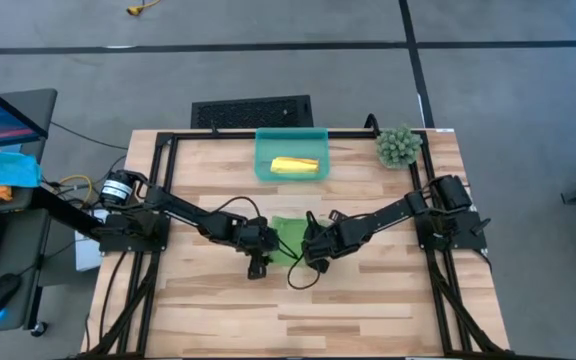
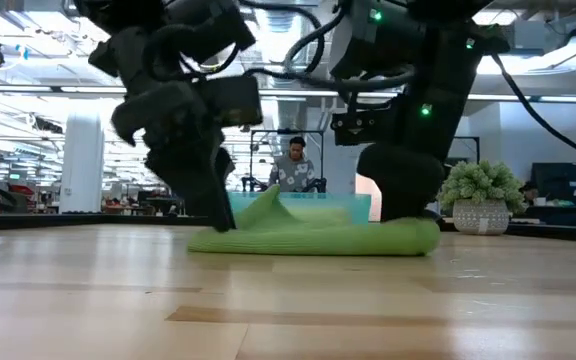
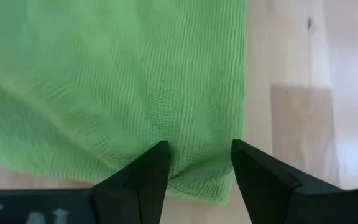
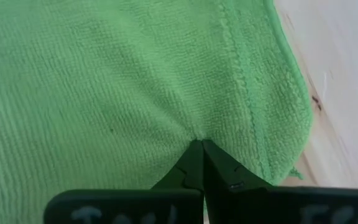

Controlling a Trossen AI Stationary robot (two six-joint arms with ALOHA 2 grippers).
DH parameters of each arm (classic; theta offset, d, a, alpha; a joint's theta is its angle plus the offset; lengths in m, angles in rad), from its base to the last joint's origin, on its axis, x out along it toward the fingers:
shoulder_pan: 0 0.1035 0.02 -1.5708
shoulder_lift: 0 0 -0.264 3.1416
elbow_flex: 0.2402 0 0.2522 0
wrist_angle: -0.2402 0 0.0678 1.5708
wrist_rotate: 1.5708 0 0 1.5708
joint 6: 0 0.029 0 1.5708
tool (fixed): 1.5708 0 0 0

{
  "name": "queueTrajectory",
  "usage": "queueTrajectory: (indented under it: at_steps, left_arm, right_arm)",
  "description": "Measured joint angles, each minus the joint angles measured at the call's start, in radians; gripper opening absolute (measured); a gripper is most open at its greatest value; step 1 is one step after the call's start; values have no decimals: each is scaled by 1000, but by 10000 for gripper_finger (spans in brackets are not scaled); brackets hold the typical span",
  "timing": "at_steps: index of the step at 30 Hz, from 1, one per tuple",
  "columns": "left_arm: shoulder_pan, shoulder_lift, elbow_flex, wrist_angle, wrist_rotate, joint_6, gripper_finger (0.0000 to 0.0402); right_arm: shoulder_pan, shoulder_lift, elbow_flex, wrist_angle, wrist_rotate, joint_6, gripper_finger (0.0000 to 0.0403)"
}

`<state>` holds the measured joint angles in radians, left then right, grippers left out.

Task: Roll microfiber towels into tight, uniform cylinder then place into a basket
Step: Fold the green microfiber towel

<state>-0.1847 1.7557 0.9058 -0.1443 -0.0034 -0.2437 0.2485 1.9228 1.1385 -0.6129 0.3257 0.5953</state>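
A: Where's the soft lime green microfiber towel (image 1: 290,238)?
B: Mid-table, between both arms, near side of the translucent teal plastic basket (image 1: 291,135) holding the rolled yellow towel (image 1: 295,166).
A: The grippers?
B: Left gripper (image 3: 196,163) reaches down, fingers parted over the cloth's edge. Right gripper (image 4: 199,152) angles down, pinched closed on green fabric.

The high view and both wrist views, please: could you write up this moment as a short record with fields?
Green towel: lime microfiber towel lying at mid-table, partly bunched, not yet rolled
Yellow towel: rolled yellow towel lying inside the basket
Basket: teal plastic basket at the table's far edge
Left tool: left tool open, fingers straddling the green towel's edge
Right tool: right tool shut, pinching a fold of the green towel
Other: small potted plant at the far right corner
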Motion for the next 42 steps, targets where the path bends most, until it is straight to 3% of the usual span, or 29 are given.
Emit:
queueTrajectory:
  at_steps: [8,15,17,25,32,42]
  left_arm:
    - [-53,-6,55,-12,-47,16,169]
    - [-79,-15,89,-112,-277,127,169]
    - [-79,-15,79,-108,-301,163,169]
    - [-13,-15,21,-9,-297,235,160]
    - [56,-15,-16,55,-180,203,142]
    - [62,-15,-28,59,-176,196,134]
  right_arm:
    - [56,5,22,-31,8,-97,22]
    - [95,7,83,-53,18,-108,15]
    - [108,6,96,-67,34,-108,16]
    - [142,5,121,-93,76,-125,17]
    - [139,7,122,-85,74,-118,27]
    - [116,13,123,-76,71,-95,105]
